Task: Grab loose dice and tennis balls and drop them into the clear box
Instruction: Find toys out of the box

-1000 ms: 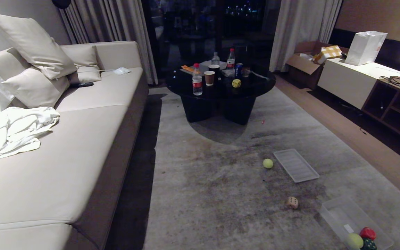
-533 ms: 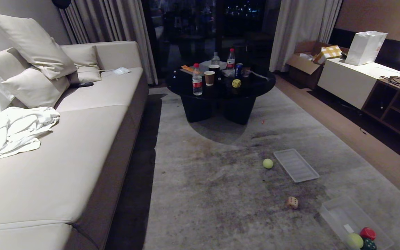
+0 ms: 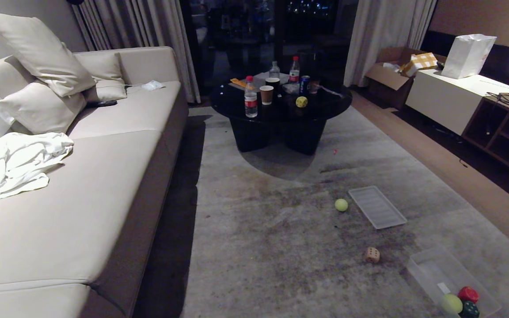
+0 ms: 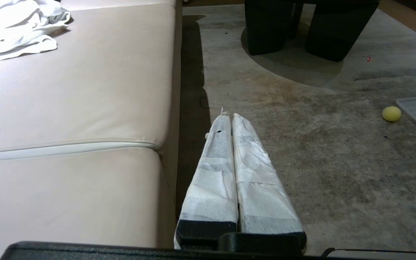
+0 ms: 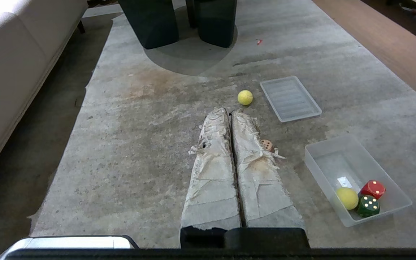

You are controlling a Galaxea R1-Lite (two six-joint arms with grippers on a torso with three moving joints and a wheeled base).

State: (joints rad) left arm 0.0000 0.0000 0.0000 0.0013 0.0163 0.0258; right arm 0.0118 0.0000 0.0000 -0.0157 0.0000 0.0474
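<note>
Looking down a living-room rug, the head view has tipped slightly since a moment ago: the whole scene sits a little higher in frame, so the camera moved, not the objects. Nothing on the floor has shifted, so no pickup has begun.

A long cream sofa (image 3: 104, 176) fills the left. A round black surface (image 3: 281, 110) stands beyond, carrying bottles, cups and the yellow die (image 3: 301, 102).

On the rug to the right lies the flat ribbed lid (image 3: 377, 206). Nearer the robot, the clear box (image 3: 431, 269) already holds one tennis ball (image 3: 451, 304), a red die (image 3: 468, 294) and a dark green die (image 3: 469, 310).

Loose on the rug are another tennis ball (image 3: 341, 205), just beside the lid, and the cream die (image 3: 372, 255), near the box.

The left gripper (image 4: 228, 116) and right gripper (image 5: 229, 111) hang above the rug, jaws pressed together, empty.
</note>
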